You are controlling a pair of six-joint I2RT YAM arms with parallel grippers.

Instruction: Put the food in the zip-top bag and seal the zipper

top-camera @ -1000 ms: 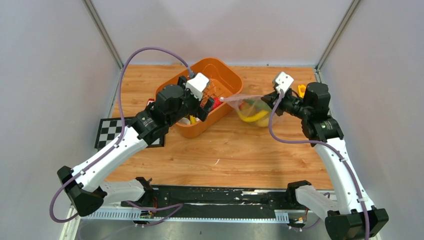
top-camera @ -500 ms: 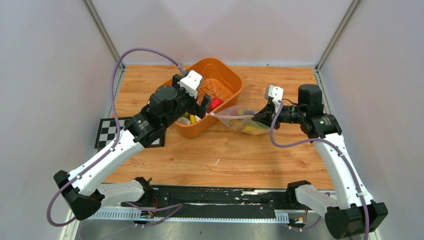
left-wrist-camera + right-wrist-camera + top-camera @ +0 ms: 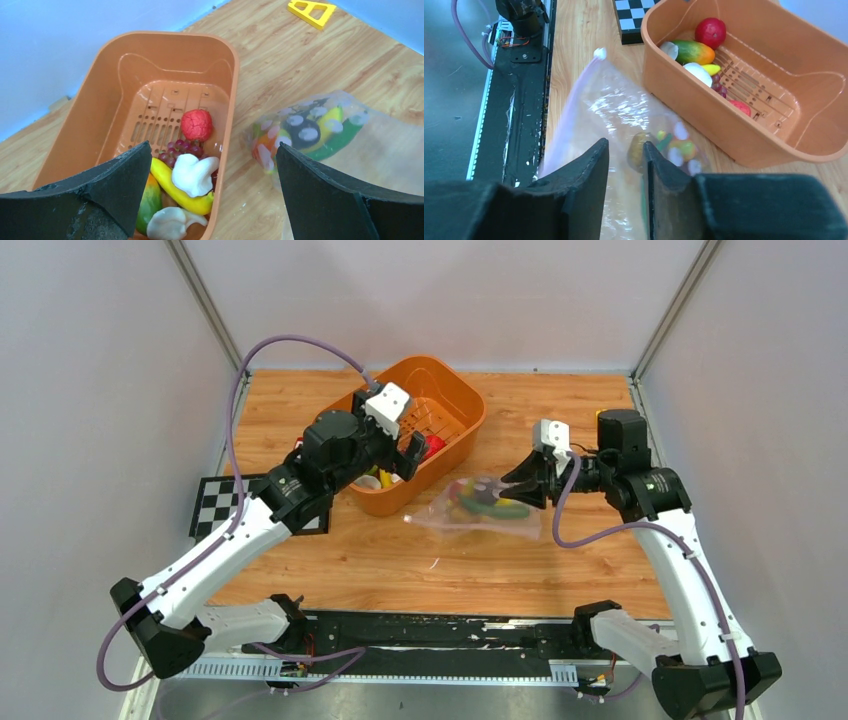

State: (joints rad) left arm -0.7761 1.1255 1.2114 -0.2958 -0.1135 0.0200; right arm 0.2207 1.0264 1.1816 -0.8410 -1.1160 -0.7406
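Now that the bag (image 3: 478,508) is falling instead of hanging stretched in the air, the right gripper (image 3: 520,485) is easing its jaws slightly apart at its right edge. Farther back, the left gripper (image 3: 212,152) is hovering, jaws spread wide, over the basket (image 3: 455,390), likely going for more food (image 3: 192,172).

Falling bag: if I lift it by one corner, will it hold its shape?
Probably not: the bag looks like thin, crinkled film, so it should flop. The toy food inside sits bunched in one part and will likely slide and swing it.
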